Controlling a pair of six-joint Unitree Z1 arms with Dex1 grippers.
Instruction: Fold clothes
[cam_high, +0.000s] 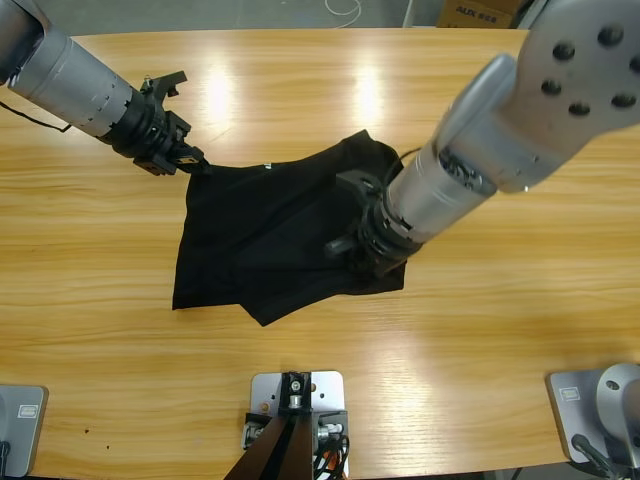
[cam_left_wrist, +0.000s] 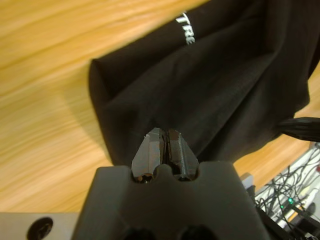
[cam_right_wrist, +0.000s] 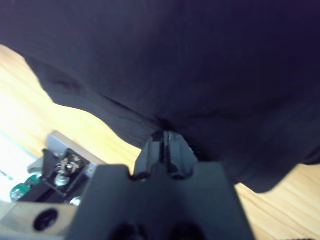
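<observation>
Shirt lay crumpled in the middle of the wooden table, partly folded over itself, its white label near the upper edge. Left gripper had its jaws pinched tight on the upper left corner of the fabric. Right gripper was likewise clamped on cloth at the right side.

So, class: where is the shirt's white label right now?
High view: the label is on the shirt's top edge, right of the left end effector.
</observation>
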